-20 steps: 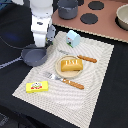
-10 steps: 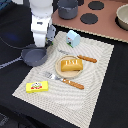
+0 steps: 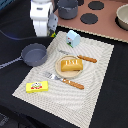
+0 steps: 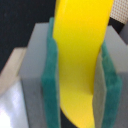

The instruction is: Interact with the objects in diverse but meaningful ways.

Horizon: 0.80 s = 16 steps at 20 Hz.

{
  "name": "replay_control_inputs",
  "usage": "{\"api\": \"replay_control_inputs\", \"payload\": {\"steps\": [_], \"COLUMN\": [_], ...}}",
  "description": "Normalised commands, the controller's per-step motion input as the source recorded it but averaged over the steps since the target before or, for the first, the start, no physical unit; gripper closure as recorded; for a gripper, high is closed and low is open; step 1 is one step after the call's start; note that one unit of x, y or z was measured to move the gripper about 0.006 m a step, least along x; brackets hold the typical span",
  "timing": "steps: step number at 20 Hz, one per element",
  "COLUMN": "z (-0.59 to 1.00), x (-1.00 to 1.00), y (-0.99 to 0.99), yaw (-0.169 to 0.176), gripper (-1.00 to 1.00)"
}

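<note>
Striped beige placemat [image 3: 95, 87] on black table [image 3: 117, 107]; pink toy stovetop [image 3: 107, 22], dark burners [image 3: 89, 19].

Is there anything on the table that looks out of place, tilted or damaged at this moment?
Nothing stands out. The bread loaf sits on its plate, the blue carton stands upright, and the yellow box lies flat on the mat. The gripper holds a banana.

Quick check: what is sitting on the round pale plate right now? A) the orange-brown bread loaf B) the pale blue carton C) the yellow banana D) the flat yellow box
A: the orange-brown bread loaf lies on the round pale plate in the exterior view.
</note>
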Motion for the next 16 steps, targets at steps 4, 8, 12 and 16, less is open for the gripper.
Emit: {"api": "replay_control_inputs", "payload": {"steps": [4, 8, 12, 16], "z": [0.65, 0.57, 0.54, 0.49], "x": [0.46, 0.63, 0.84, 0.96], "y": [0.15, 0.07, 0.0, -0.02], "yaw": [0.0, 0.0, -0.011, -0.036], "gripper": [1.0, 1.0, 1.0, 1.0]}}
